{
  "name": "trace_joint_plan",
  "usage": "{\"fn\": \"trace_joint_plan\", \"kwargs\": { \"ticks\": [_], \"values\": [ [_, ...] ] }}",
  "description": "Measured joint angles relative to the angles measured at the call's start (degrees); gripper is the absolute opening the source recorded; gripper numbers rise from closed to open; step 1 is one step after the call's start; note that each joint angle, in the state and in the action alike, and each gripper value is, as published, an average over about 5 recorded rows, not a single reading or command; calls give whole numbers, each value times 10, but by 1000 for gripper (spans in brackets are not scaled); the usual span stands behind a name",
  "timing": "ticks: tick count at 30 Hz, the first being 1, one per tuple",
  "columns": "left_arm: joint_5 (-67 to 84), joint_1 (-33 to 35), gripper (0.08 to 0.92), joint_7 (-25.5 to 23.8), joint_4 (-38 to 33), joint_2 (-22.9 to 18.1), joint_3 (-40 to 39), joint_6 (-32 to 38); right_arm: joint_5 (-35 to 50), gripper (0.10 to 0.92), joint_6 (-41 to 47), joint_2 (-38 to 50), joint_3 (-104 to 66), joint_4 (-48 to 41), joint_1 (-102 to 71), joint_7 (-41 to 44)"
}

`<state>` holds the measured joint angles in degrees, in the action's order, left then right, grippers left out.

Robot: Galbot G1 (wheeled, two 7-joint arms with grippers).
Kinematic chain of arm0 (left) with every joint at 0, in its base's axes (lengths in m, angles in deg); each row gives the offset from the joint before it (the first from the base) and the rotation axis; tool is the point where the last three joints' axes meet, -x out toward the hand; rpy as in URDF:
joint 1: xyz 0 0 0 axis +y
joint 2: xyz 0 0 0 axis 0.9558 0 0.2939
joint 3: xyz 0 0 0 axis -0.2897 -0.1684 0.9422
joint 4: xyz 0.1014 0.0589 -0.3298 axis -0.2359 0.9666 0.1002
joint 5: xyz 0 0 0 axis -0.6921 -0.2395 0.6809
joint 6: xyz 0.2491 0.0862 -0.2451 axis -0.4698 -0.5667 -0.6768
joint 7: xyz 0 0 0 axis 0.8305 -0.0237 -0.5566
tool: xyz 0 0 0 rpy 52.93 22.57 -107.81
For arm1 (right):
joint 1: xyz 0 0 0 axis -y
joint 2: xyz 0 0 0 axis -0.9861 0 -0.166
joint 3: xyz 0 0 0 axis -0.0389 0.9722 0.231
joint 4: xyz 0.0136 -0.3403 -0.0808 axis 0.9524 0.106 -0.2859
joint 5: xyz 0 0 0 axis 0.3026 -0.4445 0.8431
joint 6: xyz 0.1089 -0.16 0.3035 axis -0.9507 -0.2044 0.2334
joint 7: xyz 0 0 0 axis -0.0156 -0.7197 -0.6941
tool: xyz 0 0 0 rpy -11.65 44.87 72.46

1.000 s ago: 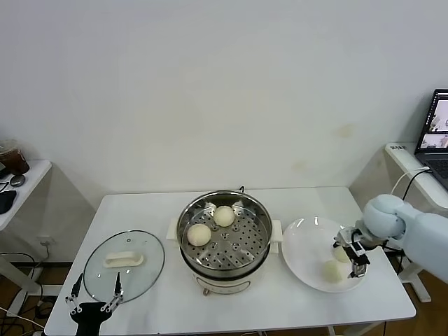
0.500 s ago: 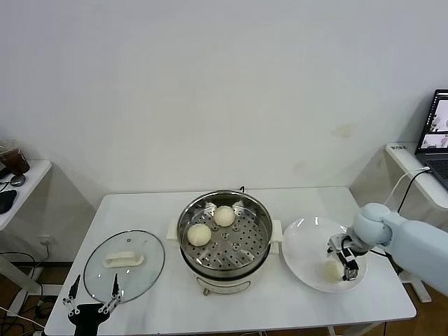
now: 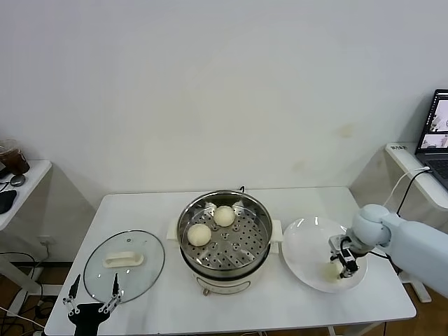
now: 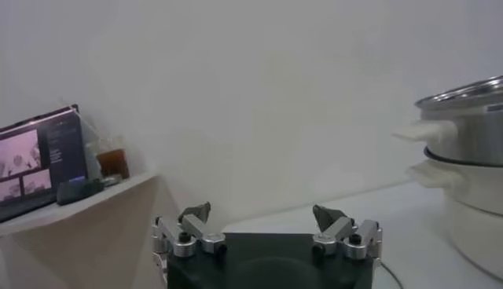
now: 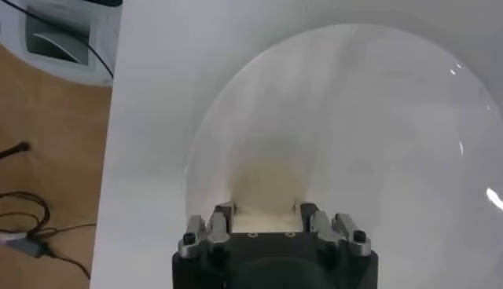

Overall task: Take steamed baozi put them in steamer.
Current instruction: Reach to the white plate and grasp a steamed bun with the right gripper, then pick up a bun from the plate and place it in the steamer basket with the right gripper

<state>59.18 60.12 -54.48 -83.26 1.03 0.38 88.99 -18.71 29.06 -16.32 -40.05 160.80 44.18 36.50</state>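
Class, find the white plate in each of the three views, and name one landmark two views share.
Head view: plate right of the steamer, under the right gripper.
Left wrist view: not in it.
Right wrist view: plate fills the view beyond the right gripper.
Shared landmark: the baozi between its fingers.

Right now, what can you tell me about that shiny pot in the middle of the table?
The steamer is a round stainless-steel pot on a white base, with white side handles, standing upright at the middle of the white table. It is uncovered, and a perforated metal tray sits inside. Two steamed baozi rest on that tray, toward the left and back. Neither gripper touches it.
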Motion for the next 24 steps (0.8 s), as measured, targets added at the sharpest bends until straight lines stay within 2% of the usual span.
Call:
{"fn": "trace_joint_plan", "kwargs": {
  "ticks": [11, 24],
  "values": [
    [4, -5, 823, -1, 0, 4, 0, -2, 34, 441, -14, 16, -6, 8, 48, 39],
    [11, -18, 823, -3, -4, 12, -2, -6, 148, 441, -56, -26, 64, 7, 273, 81]
  ]
}}
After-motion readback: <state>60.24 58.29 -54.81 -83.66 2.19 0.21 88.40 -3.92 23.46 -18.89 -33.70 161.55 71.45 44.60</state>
